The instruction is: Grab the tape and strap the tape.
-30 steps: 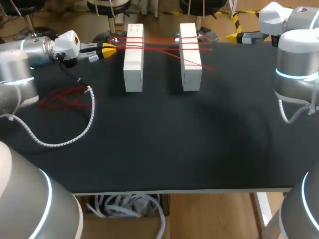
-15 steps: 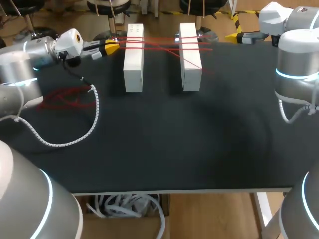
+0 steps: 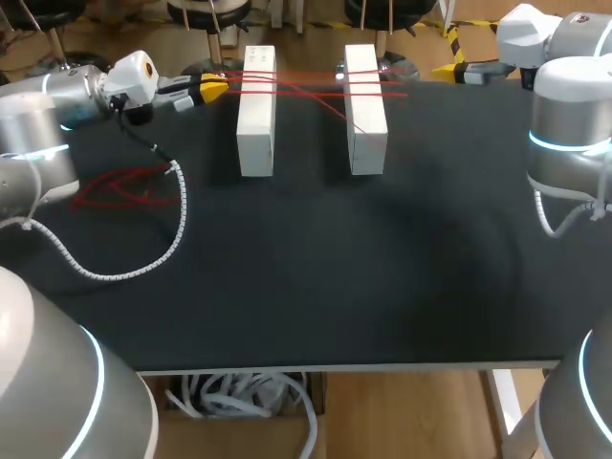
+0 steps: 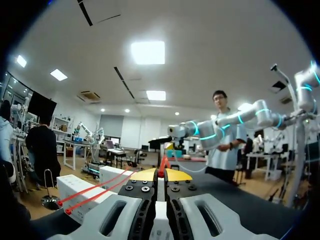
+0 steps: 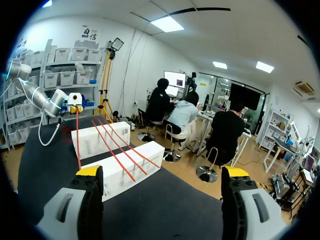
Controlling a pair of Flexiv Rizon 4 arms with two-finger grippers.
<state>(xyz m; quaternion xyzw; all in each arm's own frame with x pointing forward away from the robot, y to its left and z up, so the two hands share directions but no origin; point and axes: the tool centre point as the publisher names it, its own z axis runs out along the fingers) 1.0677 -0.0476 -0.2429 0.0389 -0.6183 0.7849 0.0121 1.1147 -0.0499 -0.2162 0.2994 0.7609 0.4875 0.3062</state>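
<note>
On the black bench, our left pincer was pinched shut on the red tape, whose strands ran toward 3 o'clock across the two white blocks, while our right pincer gaped empty beyond them, farther off.

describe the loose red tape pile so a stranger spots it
On the black table, at its left, beside the coiled white cable, lies a tangle of red tape. It is slack and flat, unlike the taut red strands across the two white blocks.
</note>
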